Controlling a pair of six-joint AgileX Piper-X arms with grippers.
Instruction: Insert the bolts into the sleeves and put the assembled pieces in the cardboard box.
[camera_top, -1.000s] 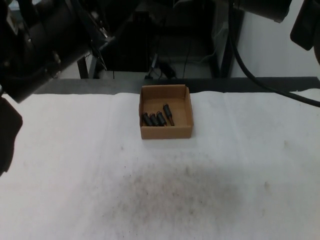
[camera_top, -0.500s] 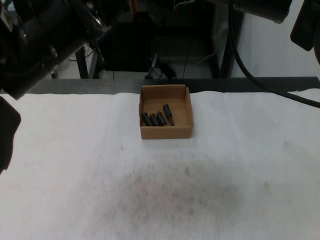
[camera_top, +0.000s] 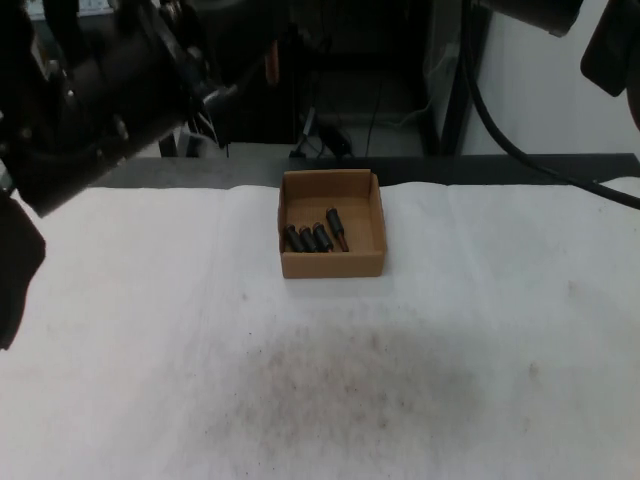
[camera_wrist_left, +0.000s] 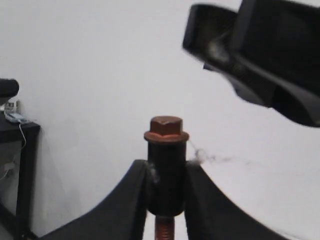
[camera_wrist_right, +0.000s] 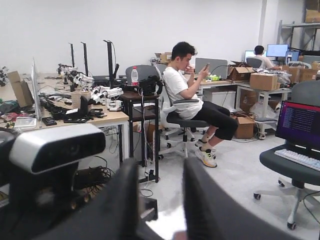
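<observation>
White cloth is covering the bench. The box is sitting toward the far edge, with four dark pieces lying side by side inside it.

My left pincer is clenching a fifth piece: a dark sleeve with a rust-coloured bolt through it. The flanged hex head is sitting on the sleeve's upper end and thread is showing below. My fingers are pressing the sleeve's flanks at about mid-length, and the piece is standing upright between them against a white wall.

Handling, as I judge it: small, rigid metal, light for me, and in no danger of crushing. The round sleeve is looking smooth and liable to twist in a loose grip. Gripping the sleeve rather than the head or thread is the sound choice, since the bolt appears merely slid in and could drop out if tipped head-down.

By the wall behind it, I am holding the piece raised off the cloth and well apart from the box. My right pincer is standing released, fingers apart with nothing between them, pointing out across the room rather than at the bench.
</observation>
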